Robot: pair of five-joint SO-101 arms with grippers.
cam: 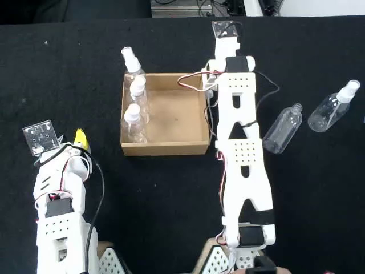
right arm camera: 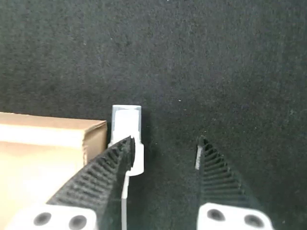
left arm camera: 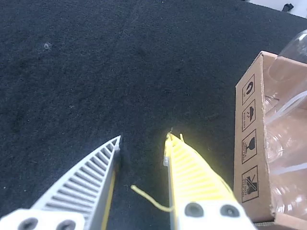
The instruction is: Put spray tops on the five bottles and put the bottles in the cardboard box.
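Note:
The cardboard box (cam: 171, 114) sits mid-table with three clear bottles (cam: 136, 91) with white spray tops standing along its left wall. A bare-necked bottle (cam: 283, 130) and a capped bottle (cam: 333, 107) lie on the black cloth to the right. A loose white spray top (right arm camera: 126, 136) lies just outside the box's corner (right arm camera: 53, 136). My right gripper (right arm camera: 165, 143) hangs open over it, one black finger overlapping the top. Left of the box, my left gripper (left arm camera: 143, 139) is open above bare cloth, beside the box's side wall (left arm camera: 249, 143).
The right arm (cam: 239, 114) stretches from the near edge past the box's right wall. The left arm (cam: 57, 194) stays at the near left corner. Black cloth (cam: 68, 68) covers the table, and cables and equipment lie beyond its far edge.

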